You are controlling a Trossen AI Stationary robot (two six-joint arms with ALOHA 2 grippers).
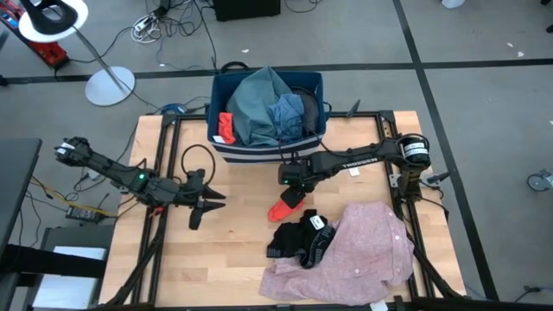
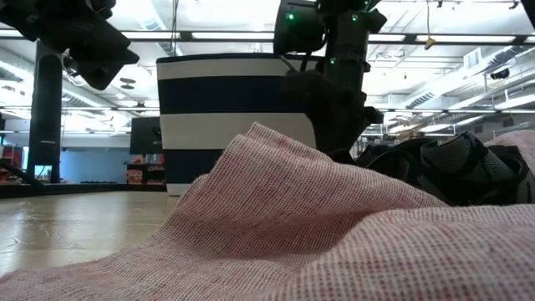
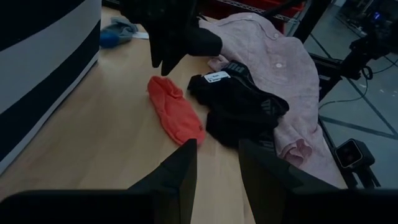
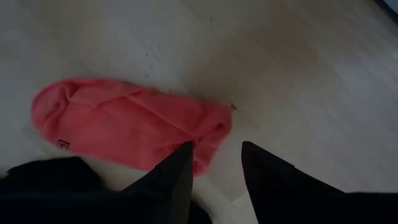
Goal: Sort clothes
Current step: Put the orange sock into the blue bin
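- Looking down on the table [image 1: 216, 259], we see the right gripper [image 1: 292, 192] poised directly above a small red piece [image 1: 283, 210] lying flat on the wood near the table's middle.
- From the right wrist view, its fingers [image 4: 168, 180] stand parted with a gap between them; the red piece [image 4: 124, 130] lies beneath and just ahead, not clamped, so we note the fingers as released and empty.
- We see the left gripper [image 1: 207, 206] over bare wood on the left half of the table, well apart from the clothes. Its fingers [image 3: 174, 174] are also spread and carry nothing.
- A black garment [image 1: 298, 238] with a white tag lies just beside the red piece, toward the front edge, resting partly on a large pink shirt [image 1: 354, 255] crumpled at the front right.
- In the low view, the pink shirt [image 2: 292, 226] fills the foreground, with the black garment [image 2: 451, 171] behind it.
- We see the dark blue bin [image 1: 226, 147] with white stripes at the back edge; it contains a teal-grey garment [image 1: 255, 108], a blue piece [image 1: 287, 112] and a small red item [image 1: 225, 127] against its left wall.
- A small blue-grey piece [image 3: 118, 31] lies on the table near the bin.
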